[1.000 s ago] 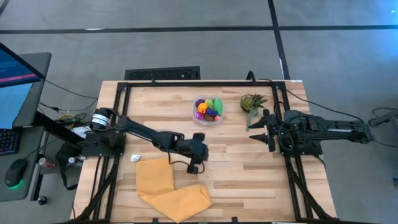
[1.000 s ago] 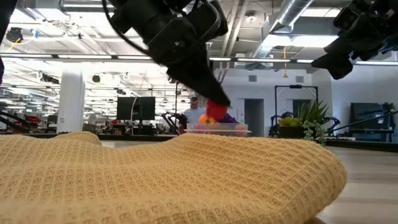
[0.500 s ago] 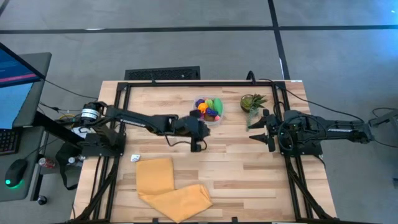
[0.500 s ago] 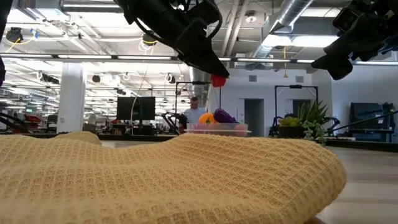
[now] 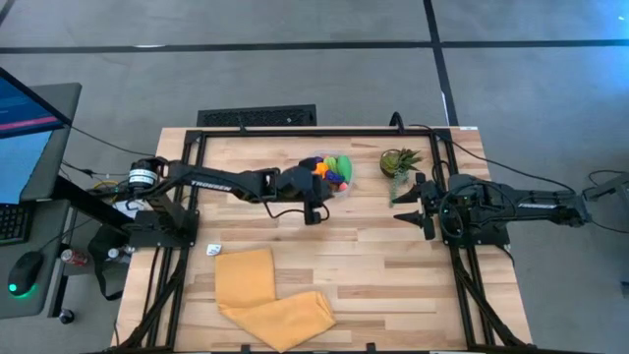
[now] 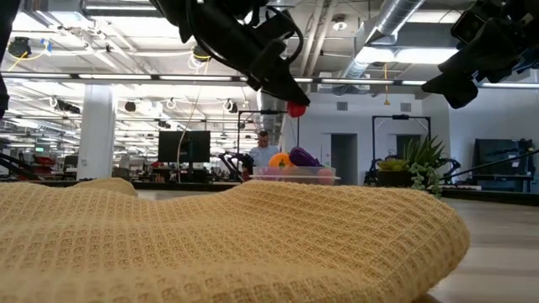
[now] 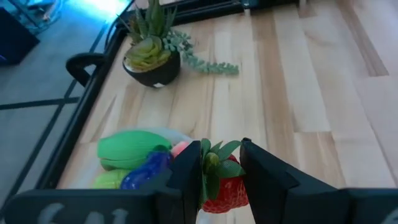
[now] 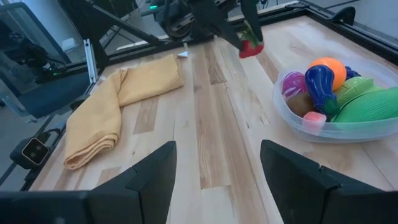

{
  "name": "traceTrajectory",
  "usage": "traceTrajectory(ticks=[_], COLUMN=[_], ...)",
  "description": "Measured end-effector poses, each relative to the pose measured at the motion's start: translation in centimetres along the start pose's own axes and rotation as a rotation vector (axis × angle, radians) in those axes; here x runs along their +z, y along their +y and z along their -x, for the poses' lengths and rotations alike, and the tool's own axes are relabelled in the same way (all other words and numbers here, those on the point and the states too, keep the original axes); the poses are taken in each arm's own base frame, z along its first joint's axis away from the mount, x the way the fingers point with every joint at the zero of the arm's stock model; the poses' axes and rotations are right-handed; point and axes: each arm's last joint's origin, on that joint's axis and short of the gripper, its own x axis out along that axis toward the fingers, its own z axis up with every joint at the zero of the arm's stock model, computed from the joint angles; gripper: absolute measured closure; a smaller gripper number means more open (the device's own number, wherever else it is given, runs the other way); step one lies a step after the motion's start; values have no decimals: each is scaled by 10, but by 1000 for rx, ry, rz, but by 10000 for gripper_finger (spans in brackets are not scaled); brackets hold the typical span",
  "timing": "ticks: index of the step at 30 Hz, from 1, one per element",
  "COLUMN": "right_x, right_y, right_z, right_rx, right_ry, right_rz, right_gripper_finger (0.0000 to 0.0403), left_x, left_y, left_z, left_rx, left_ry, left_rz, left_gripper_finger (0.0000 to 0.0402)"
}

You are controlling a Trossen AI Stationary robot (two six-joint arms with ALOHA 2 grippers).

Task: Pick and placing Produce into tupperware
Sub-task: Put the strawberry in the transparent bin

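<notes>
Where the high view looks down, the left pincer [image 5: 316, 197] hangs at the tupperware's [image 5: 341, 191] near rim, bare counter [image 5: 373, 256] beyond. Low view: pincer closed on a strawberry [image 6: 296, 108] above the tub. Left wrist view: fingers [image 7: 189, 177] clamp the strawberry. Right pincer [image 5: 411, 202] waits, fingers spread, beside the plant [image 5: 398, 160].

Bright, even overhead light w/ soft shadows; ceiling glare in low view, wrist-view foregrounds blurry.
</notes>
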Motion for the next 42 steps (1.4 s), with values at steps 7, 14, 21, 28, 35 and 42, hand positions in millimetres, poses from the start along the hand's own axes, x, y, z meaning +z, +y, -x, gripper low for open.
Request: traceTrajectory(ticks=[7,14,21,28,35,42], right_x=[0,0,0,0,0,0], right_y=[0,0,0,0,0,0], right_z=[0,0,0,0,0,-1], right_rx=[0,0,0,0,1,1], right_ry=[0,0,0,0,2,5], right_rz=[0,0,0,0,1,4], right_gripper_finger=[147,147,147,147,147,147], left_x=[-1,-5,-12,-19,-31,-33], left_y=[12,28,42,58,67,68], left_z=[-2,-3,-9,-19,-30,-34], left_rx=[30,65,94,137,135,148], left_ry=[-8,3,22,14,34,27], left_rz=[3,25,46,80,153,163], left_gripper_finger=[306,306,306,306,306,306])
